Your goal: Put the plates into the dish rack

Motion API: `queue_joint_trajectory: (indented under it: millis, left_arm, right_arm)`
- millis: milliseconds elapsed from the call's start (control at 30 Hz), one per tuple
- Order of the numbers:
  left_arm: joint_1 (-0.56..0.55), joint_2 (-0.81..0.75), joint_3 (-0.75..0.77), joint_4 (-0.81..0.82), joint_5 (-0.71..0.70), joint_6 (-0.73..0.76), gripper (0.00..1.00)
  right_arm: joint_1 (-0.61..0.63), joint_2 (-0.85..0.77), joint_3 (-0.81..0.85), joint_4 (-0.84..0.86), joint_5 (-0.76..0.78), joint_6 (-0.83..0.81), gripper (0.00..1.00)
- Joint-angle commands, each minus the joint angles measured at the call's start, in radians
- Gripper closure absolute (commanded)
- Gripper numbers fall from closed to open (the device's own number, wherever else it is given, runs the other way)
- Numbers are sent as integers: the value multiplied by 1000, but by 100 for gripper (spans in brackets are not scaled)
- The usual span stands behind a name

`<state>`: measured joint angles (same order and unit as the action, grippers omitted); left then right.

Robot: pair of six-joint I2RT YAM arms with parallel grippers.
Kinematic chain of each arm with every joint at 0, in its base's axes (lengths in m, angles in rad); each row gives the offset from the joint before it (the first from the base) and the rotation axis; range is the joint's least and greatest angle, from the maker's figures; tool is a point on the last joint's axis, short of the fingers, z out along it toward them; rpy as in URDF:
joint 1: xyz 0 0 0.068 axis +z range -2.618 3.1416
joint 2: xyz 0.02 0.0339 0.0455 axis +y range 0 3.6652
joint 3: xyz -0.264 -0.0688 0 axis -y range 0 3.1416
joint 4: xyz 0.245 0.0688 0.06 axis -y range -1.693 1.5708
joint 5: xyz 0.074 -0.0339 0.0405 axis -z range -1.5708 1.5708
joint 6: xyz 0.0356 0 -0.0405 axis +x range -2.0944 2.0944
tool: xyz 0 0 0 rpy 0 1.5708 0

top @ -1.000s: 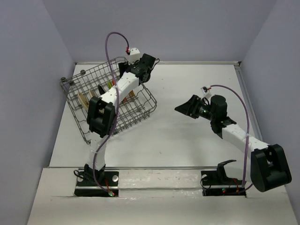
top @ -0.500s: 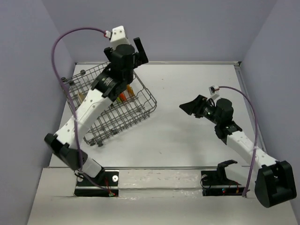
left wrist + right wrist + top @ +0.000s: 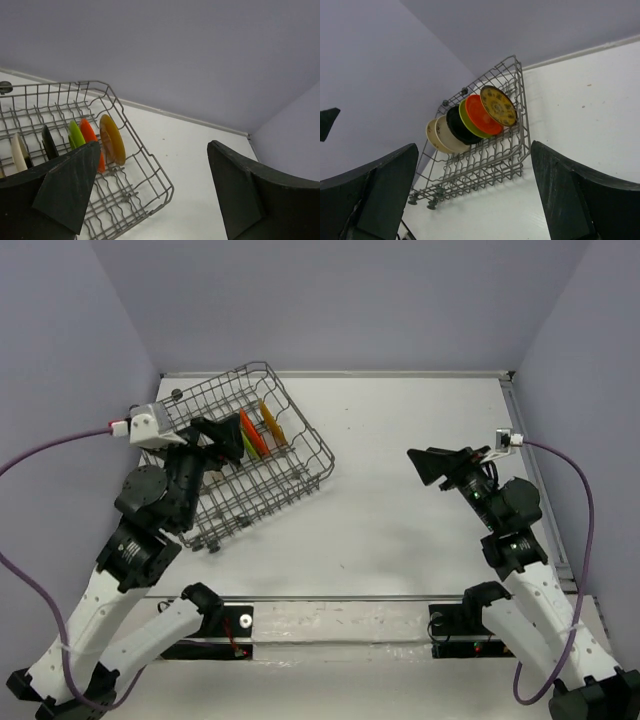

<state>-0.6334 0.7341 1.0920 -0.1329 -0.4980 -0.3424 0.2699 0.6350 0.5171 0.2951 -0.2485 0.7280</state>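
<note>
**Plates racked; both grippers empty**

Left gripper (image 3: 154,150): jaws spread wide, nothing between; seen from above over the left part of the dish rack (image 3: 290,480), aimed across it toward the far right.
Right gripper (image 3: 474,147): jaws likewise parted and empty; raised over the right half of the table (image 3: 400,530), well apart from the rack, pointed left at it.
Dish rack: grey wire basket, far left of the table, set askew to the table edges.
Contents, standing on edge among the tines in one close row toward the rack's far end, listed from the right wrist view: yellow-brown patterned plate (image 3: 498,105) at the end facing the camera; orange plate (image 3: 477,120) just behind; lime green plate (image 3: 466,120); black plate (image 3: 456,125); two cream plates (image 3: 447,137), (image 3: 431,134) at the other end, marks too small to read.
Beyond the table: plain lilac wall (image 3: 380,300).
</note>
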Motion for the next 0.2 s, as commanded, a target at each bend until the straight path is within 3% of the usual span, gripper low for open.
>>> queue_joint_trajectory:
  millis: [0,167]
  left_arm:
    - [1,-136,-58,82,-34,75,1]
    - [0,-248,-161,114,-47,129,1]
  right_arm:
    - [8,-14,83,12,38,-1,0]
    - [8,12,185,-98,92,-128,4]
